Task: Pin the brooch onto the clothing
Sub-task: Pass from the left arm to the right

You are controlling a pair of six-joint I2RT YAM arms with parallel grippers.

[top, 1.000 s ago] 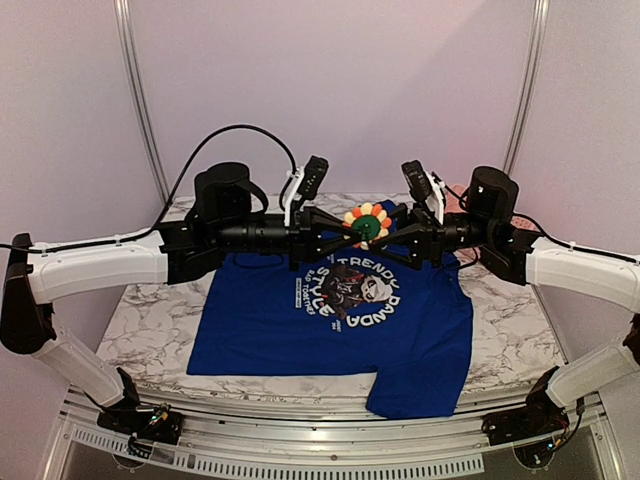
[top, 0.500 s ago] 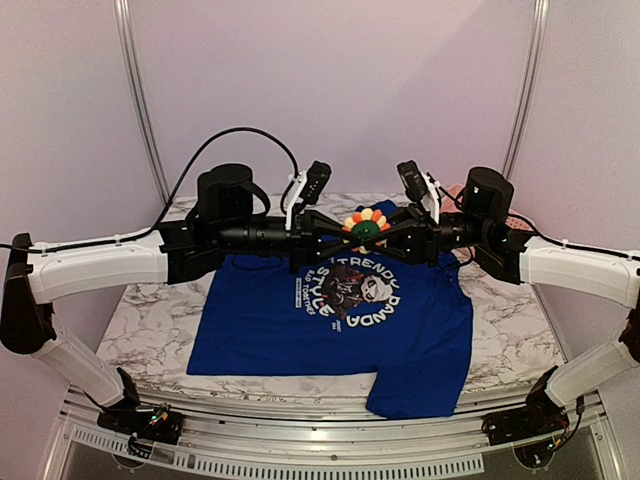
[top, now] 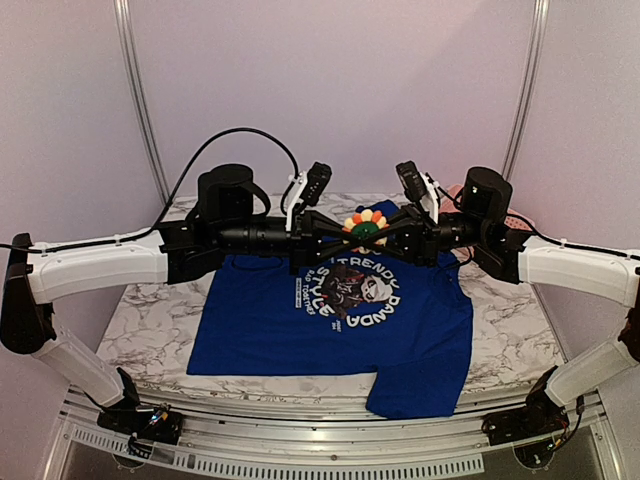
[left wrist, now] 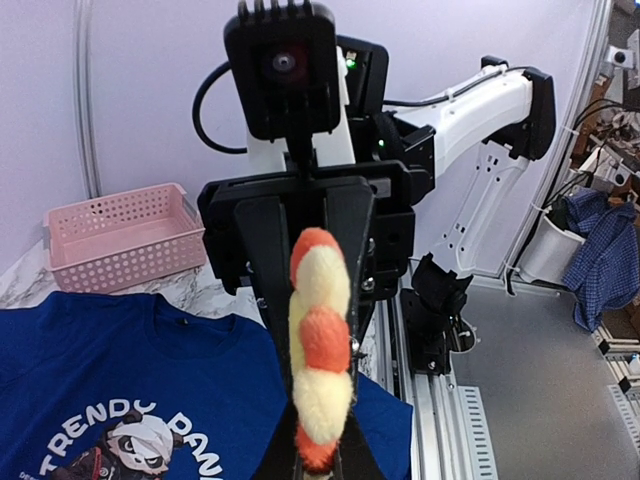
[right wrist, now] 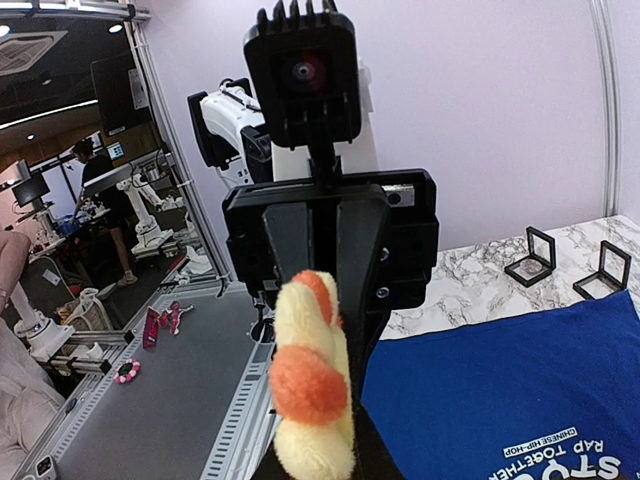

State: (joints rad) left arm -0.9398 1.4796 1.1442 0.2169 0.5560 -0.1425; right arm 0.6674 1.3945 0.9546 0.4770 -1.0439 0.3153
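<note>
The brooch (top: pixel 365 226), a fuzzy flower with yellow and orange petals round a dark green centre, hangs in the air above the printed chest of the clothing (top: pixel 290 330), a blue panda T-shirt lying flat on the marble table. My left gripper (top: pixel 350 229) is shut on the brooch from the left. From the right, my right gripper (top: pixel 384 229) is closed on its other side. The left wrist view shows the brooch (left wrist: pixel 320 340) edge-on between my fingers, and the right wrist view shows the brooch (right wrist: pixel 310 385) the same way. The shirt (left wrist: pixel 100 370) lies below.
A pink perforated basket (left wrist: pixel 120 235) stands at the table's far right corner behind the shirt. Two small black square boxes (right wrist: pixel 527 258) (right wrist: pixel 600 270) sit on the marble at the far left. The table's metal rail (top: pixel 320 440) runs along the near edge.
My right gripper has moved left onto the brooch and its fingers have closed on it. The left gripper has kept its hold and hardly moved.
</note>
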